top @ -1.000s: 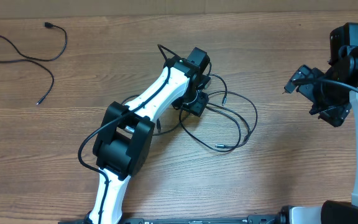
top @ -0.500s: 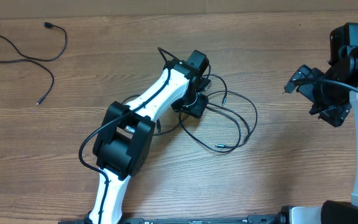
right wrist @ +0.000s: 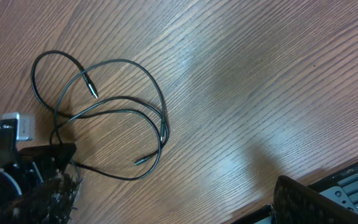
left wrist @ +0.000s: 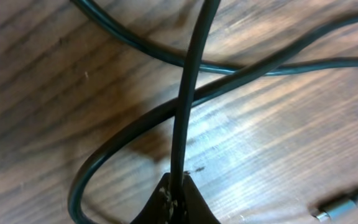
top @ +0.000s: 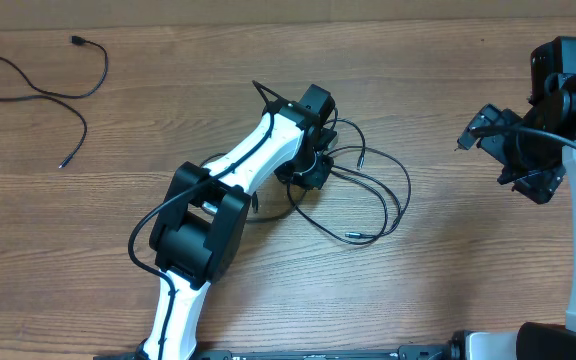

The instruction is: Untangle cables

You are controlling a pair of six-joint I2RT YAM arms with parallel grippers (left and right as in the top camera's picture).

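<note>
- Tangled cables (top: 373, 195): thin, black, in loose overlapping loops near the middle of the wooden table (top: 448, 290), spreading rightward from the left gripper (top: 311, 168).
- Seen from the right wrist camera as one bundle (right wrist: 120, 115) of crossing loops, with two free ends: an upper plug (right wrist: 92, 91) pointing into the top loop and a lower plug (right wrist: 139, 162) at the bottom edge of the tangle.
- Left gripper down at the left edge of the tangle, clamped tight on a single strand.
- In the left wrist view, fingertips (left wrist: 160, 208) pressed together at the bottom of the frame, with the pinched strand (left wrist: 190, 93) running straight up out of them.
- Two more strands crossing under that one, apparently flat on the wood, though too blurred to be sure.
- Small metal plug (left wrist: 337, 204) lying on the table at the lower right corner of the left wrist view.
- Lone cable (top: 43, 88): off in the far left corner of the table, well apart from the tangle, in one open wandering curve and touching nothing else.
- Right gripper (top: 483, 128): near the right edge of the table, well apart from every cable and holding nothing visible.
- Jaws there wide open; dark fingers visible at both lower corners of the right wrist view.
</note>
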